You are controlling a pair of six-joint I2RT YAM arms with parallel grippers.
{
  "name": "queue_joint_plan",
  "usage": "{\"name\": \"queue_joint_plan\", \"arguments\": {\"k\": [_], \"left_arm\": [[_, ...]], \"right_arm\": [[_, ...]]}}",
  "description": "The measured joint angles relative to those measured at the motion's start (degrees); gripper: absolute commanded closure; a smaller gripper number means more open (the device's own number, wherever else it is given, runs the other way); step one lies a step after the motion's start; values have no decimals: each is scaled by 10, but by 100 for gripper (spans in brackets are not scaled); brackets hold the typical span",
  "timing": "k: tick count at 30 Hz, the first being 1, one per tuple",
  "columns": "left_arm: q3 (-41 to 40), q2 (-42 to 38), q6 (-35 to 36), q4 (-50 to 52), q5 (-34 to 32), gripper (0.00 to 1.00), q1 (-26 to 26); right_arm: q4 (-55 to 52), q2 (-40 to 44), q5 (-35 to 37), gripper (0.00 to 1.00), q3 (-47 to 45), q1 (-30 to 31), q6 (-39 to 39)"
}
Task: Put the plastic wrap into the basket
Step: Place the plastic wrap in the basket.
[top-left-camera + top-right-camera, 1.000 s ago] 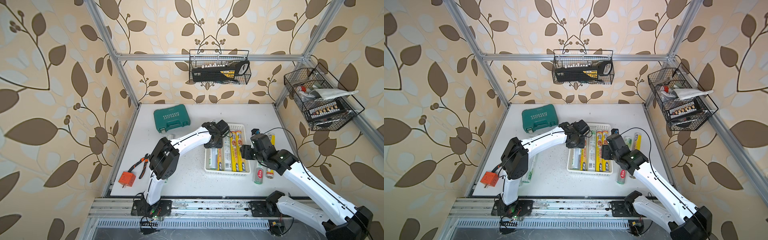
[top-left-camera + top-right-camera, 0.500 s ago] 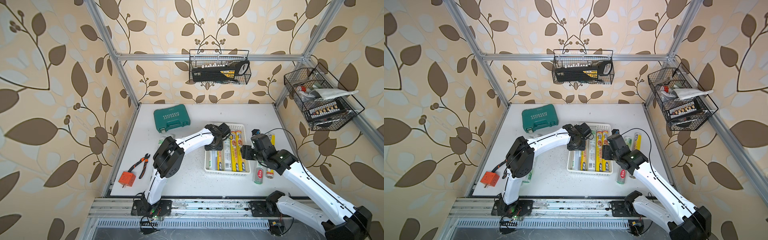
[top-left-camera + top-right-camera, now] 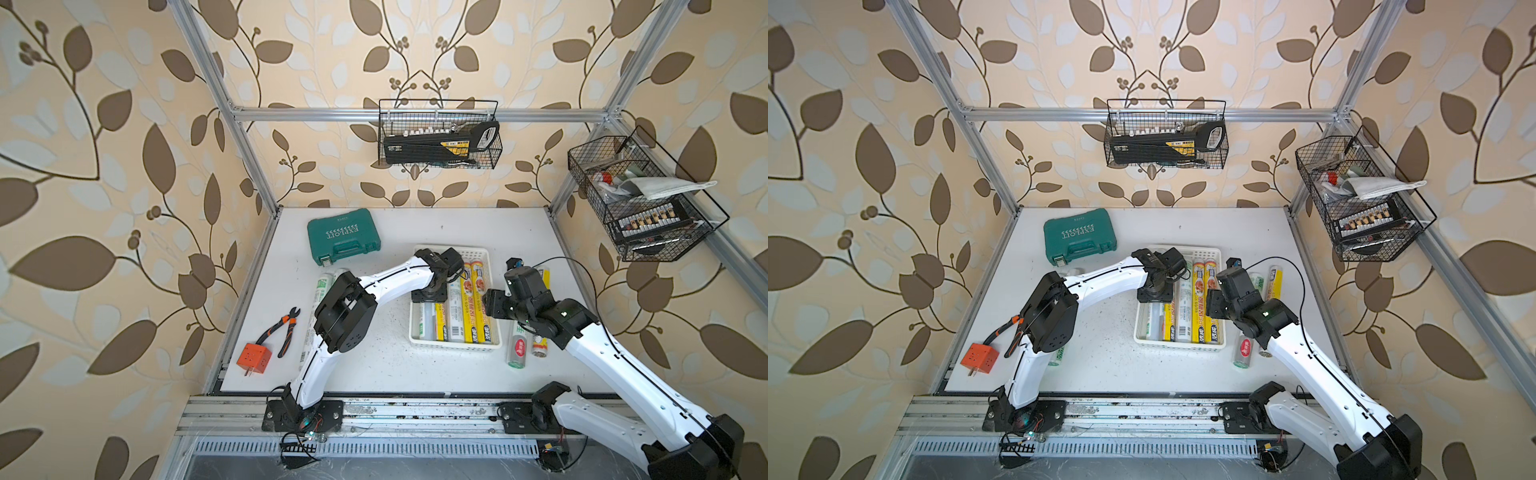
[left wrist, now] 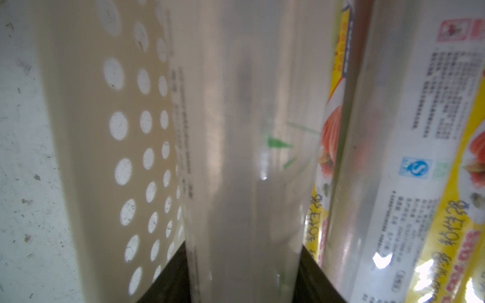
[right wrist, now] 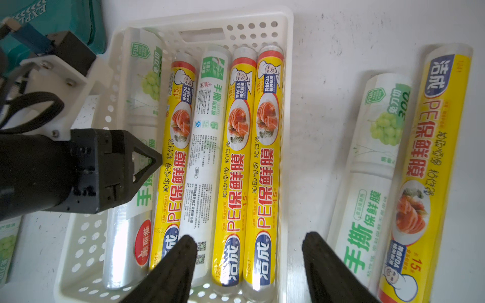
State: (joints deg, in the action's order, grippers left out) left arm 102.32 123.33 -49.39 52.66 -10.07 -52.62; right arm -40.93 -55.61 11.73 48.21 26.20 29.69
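The white perforated basket (image 3: 455,347) (image 3: 1179,344) (image 5: 286,105) holds several plastic wrap rolls lying lengthwise. My left gripper (image 3: 430,297) (image 3: 1154,297) reaches down into its left side, shut on a silvery roll (image 4: 244,157) (image 5: 126,236) that lies against the basket wall (image 4: 86,131). A yellow roll (image 5: 173,157) sits next to it. My right gripper (image 3: 492,305) (image 5: 250,241) hovers open over the basket's right rim, holding nothing. Two more rolls, a white-green one (image 5: 372,170) and a yellow one (image 5: 430,157), lie on the table right of the basket. Another roll (image 3: 322,286) lies partly under the left arm.
A green tool case (image 3: 343,237) sits at the back left. Pliers (image 3: 284,332) and an orange plug cube (image 3: 253,359) lie at the front left. Black wire baskets hang on the back wall (image 3: 438,137) and the right wall (image 3: 640,203).
The left gripper has come lower and nearer into the basket's left side with the silvery roll, and its elbow has swung right. The right arm has barely moved.
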Motion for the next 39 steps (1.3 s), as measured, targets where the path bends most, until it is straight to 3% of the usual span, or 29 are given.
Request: {"name": "queue_joint_plan", "arguments": {"k": [15,26,33,39], "left_arm": [[38,1,0,14,-20,41,0],[31,-11,16,8,-20,41,0],[-33,-107,27,-16,-47,33,-3],[-86,-210,37,-25,-115,15,-4]], "right_arm": [[-1,-5,-8,32,0,-17,0],[-14,-9,-7,31,0,-65,-2],[-15,1,-1,27,-16,-107,-6],[-9,3,3,25,-45,-150,-6]]}}
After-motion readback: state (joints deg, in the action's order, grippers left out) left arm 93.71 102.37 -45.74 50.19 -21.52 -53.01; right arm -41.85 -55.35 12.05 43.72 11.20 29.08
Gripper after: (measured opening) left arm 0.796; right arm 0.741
